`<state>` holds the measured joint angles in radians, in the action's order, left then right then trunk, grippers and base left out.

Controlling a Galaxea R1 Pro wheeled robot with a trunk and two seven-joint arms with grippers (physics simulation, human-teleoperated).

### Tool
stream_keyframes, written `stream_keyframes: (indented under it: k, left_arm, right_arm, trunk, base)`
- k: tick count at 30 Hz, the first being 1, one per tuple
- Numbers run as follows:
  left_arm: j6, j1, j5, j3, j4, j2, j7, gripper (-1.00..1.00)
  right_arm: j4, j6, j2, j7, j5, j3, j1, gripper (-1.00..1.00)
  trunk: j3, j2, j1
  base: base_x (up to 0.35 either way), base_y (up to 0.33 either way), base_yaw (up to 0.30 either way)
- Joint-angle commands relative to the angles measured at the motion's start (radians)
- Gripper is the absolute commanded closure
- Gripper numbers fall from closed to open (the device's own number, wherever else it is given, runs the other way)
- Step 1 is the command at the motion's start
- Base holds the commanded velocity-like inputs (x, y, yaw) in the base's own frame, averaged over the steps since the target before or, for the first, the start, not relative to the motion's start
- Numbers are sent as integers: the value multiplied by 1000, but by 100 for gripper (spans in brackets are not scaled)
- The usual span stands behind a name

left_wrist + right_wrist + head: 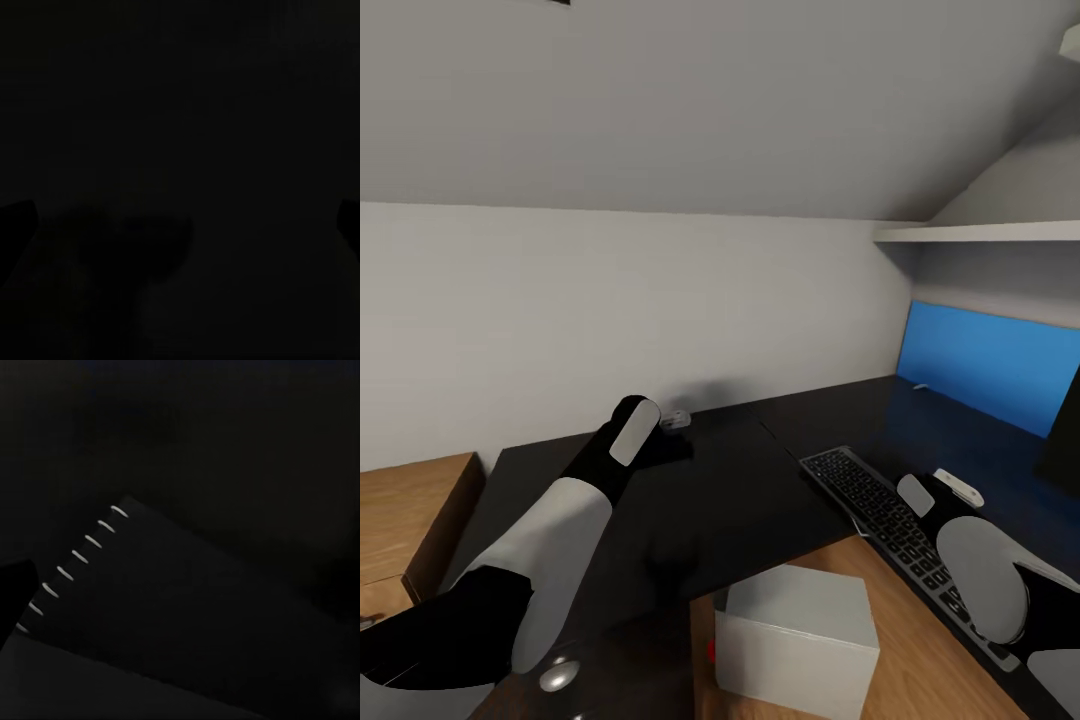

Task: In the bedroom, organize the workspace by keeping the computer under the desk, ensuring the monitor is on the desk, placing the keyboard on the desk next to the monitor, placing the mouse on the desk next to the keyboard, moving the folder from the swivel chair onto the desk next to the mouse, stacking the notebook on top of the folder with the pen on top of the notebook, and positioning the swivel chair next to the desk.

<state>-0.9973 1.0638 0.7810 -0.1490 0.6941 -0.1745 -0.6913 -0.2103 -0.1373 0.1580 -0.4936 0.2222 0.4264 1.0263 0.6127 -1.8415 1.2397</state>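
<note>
Head view shows the glossy black worktop point(740, 500) running under a sloped ceiling to a blue wall panel point(990, 365), with the pale computer point(797, 625) on the wooden floor point(920, 640) below its edge and the keyboard point(900, 535) flat along its front edge. The left gripper point(672, 432) rests low over the far worktop beside a small pale object, jaw state indeterminable. The right wrist view shows a dark spiral-bound notebook point(172, 607) lying flat; judged thin, light and slippery, best pinched at a free edge; right gripper state cannot be told.

White walls point(610, 300) under a sloped ceiling point(710, 100), blue wall panel point(990, 365), white shelf point(980, 232).
</note>
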Motion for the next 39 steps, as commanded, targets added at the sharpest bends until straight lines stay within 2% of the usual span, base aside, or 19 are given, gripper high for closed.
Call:
stream_keyframes:
  k: [1, 39]
  left_arm:
    - [-1, 1, 9, -1, 1, 0, -10, -100]
    - [-1, 1, 9, -1, 2, 0, -10, -100]
  right_arm:
    - [-1, -7, 0, -5, 16, 3, 0, -100]
    - [-1, -11, 0, -8, 17, 3, 0, -100]
  trunk:
    - [1, -1, 0]
    - [1, -1, 0]
  base:
    - [-2, 9, 0]
    - [0, 0, 0]
